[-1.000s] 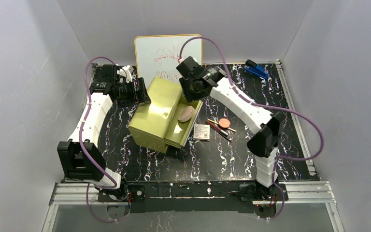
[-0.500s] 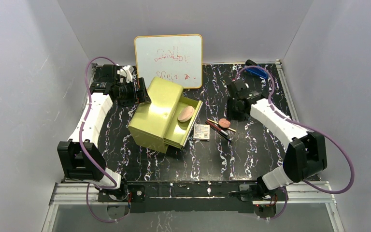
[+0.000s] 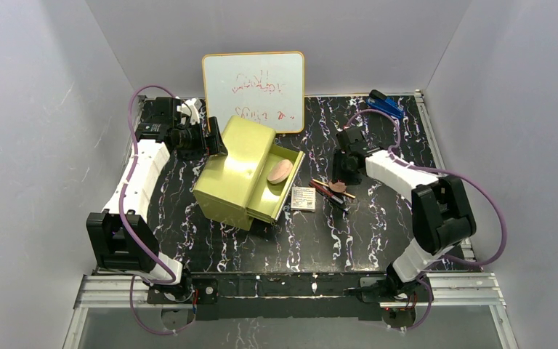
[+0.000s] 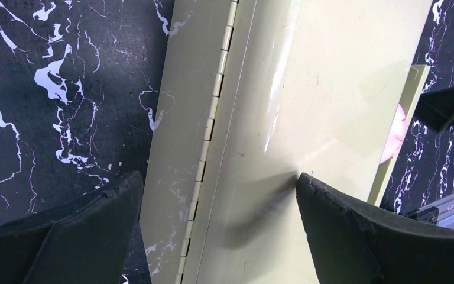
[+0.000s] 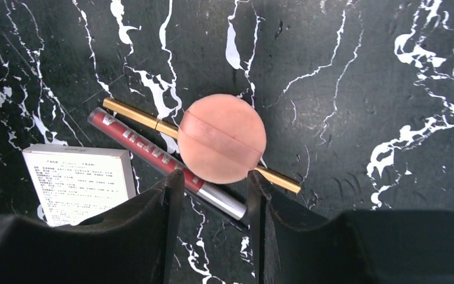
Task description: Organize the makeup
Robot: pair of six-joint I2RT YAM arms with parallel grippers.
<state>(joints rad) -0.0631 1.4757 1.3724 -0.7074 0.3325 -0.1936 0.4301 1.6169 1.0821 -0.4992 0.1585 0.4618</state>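
Observation:
A larger pinkish-tan disc lies in the open drawer of a yellow-green box. On the table to its right lie a white printed packet, a dark-red stick and a smaller disc. In the right wrist view the smaller disc rests across the red stick and a gold stick, with the packet at left. My right gripper is open, its fingertips at the disc's near edge. My left gripper is open, its fingers either side of the box's hinged back edge.
A whiteboard leans on the back wall behind the box. A blue stapler-like object lies at the back right. The drawer juts out toward the packet. Walls close in the table on three sides.
My right arm has swung from above the drawer to the right and come down over the smaller disc. The left arm and the box have not moved.

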